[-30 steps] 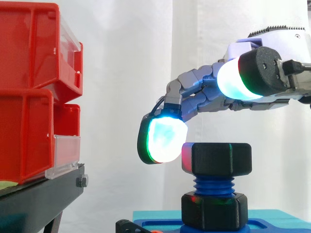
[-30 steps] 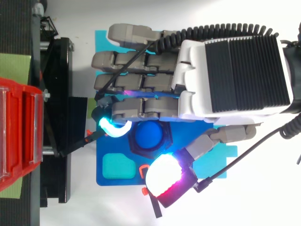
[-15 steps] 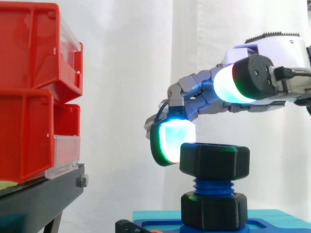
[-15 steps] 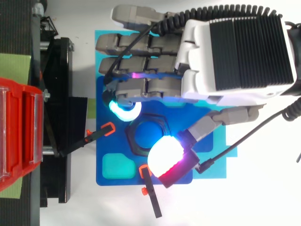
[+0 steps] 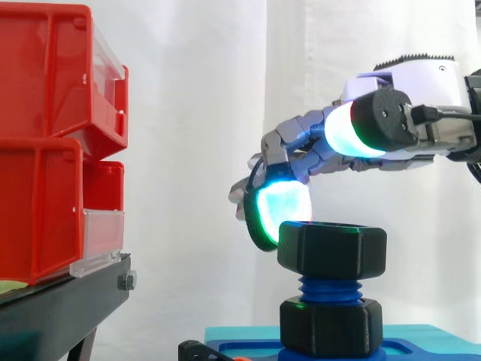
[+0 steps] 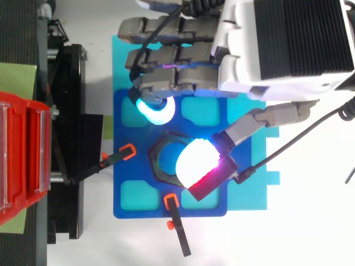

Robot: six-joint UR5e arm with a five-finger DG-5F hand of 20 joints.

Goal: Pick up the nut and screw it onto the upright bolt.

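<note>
The nut sat atop the upright bolt, lower centre of the side view, on a base plate. The hand hung above it, upper right. Stacked bins stood on a stand, far left.

Two red bins, an upper bin stacked on a lower bin, sit on a black stand in front of a white curtain. A clear label holder fronts the lower bin. A green patch lies on the stand's surface beside the bins. A blue plate rests on a teal mat, which shows past the plate's top and right edges. One orange-tipped clamp sits at the plate's left edge, and a second clamp at its bottom edge.
</note>
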